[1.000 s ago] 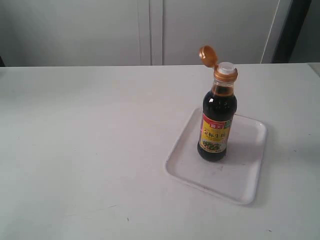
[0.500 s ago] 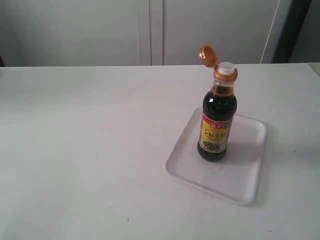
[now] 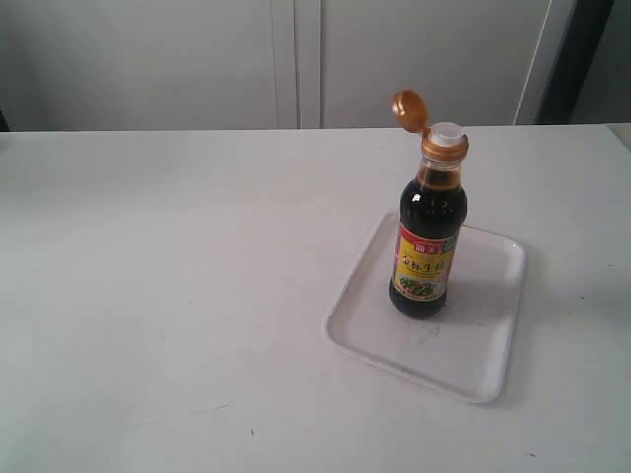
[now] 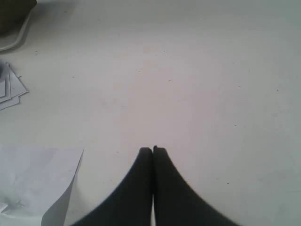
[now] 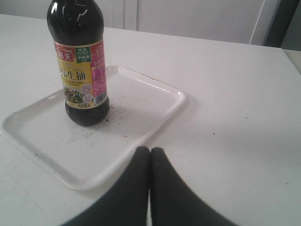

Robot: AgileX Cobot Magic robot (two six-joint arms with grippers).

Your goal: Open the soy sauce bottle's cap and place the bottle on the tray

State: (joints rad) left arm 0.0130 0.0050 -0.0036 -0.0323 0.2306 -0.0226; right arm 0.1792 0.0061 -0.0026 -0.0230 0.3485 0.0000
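The soy sauce bottle (image 3: 428,241) stands upright on the white tray (image 3: 473,345), right of the table's middle. Its copper-orange cap (image 3: 408,106) is flipped back on its hinge, and the white spout (image 3: 446,134) is bare. In the right wrist view the bottle (image 5: 80,70) rests on the tray (image 5: 141,101), with dark specks around its base. My right gripper (image 5: 150,149) is shut and empty, just off the tray's rim and apart from the bottle. My left gripper (image 4: 153,149) is shut and empty over bare table. Neither gripper shows in the exterior view.
The white table (image 3: 177,296) fills the exterior view, with pale cabinet doors (image 3: 296,59) behind it. In the left wrist view, sheets of white paper (image 4: 35,183) lie beside the gripper, more paper (image 4: 9,87) farther off, and the grey rim of a tray curves at one corner.
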